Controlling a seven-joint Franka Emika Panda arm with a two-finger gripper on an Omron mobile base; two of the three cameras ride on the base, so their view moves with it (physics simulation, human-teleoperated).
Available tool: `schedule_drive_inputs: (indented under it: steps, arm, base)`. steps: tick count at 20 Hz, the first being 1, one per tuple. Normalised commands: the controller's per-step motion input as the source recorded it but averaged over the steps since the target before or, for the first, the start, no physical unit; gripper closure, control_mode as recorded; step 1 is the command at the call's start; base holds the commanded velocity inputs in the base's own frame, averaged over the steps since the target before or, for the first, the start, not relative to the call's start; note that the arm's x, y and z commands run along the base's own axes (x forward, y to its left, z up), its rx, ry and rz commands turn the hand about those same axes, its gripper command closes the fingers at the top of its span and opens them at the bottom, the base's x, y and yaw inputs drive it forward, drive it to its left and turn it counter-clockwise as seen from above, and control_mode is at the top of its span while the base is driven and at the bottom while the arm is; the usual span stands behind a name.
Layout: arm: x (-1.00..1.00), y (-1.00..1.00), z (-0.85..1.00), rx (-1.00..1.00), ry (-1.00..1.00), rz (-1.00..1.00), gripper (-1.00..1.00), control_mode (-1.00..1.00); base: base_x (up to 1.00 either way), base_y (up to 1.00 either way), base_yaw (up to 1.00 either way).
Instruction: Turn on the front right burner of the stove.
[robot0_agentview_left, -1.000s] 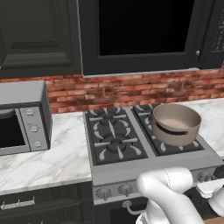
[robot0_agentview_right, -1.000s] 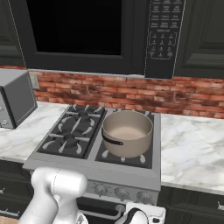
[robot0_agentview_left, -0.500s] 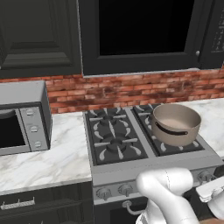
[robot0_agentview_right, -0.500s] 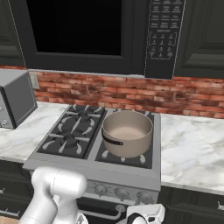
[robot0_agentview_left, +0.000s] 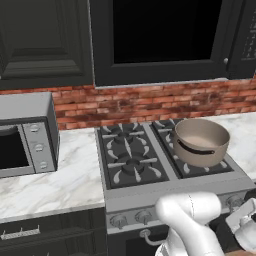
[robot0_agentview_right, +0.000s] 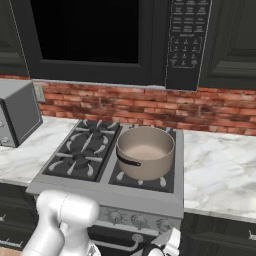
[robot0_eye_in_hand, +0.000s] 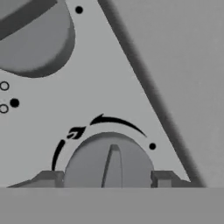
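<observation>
The stove (robot0_agentview_left: 172, 197) (robot0_agentview_right: 100, 192) is a grey steel range with a black four-burner cooktop. The front right burner (robot0_agentview_left: 197, 170) (robot0_agentview_right: 142, 181) is partly covered by a tan pot (robot0_agentview_left: 201, 141) (robot0_agentview_right: 145, 151); only its front prongs show. My gripper (robot0_agentview_left: 242, 224) (robot0_agentview_right: 164, 244) hangs low in front of the right end of the knob panel. In the hand view my gripper (robot0_eye_in_hand: 107, 179) is open, and a round silver knob (robot0_eye_in_hand: 109, 159) sits close up between the two fingertips (robot0_eye_in_hand: 50, 178), which reach its sides. A second knob (robot0_eye_in_hand: 33, 39) lies at the upper left.
A grey countertop oven (robot0_agentview_left: 25, 135) (robot0_agentview_right: 15, 112) stands on the marble counter (robot0_agentview_left: 55, 185) left of the stove. More marble counter (robot0_agentview_right: 220, 172) runs to the right. A brick wall (robot0_agentview_right: 125, 105) and dark cabinets are behind. My white arm (robot0_agentview_left: 192, 225) (robot0_agentview_right: 62, 220) rises before the panel.
The hand has turned and tilted at the right end of the front panel. Pot, stove and camera views look the same.
</observation>
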Motion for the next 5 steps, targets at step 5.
schedule_drive_inputs:
  steps: [5]
  arm:
    - [0.17, -0.10, -0.18, -0.52, 0.13, 0.00, 1.00, -1.00]
  base:
    - [0.00, 0.00, 0.00]
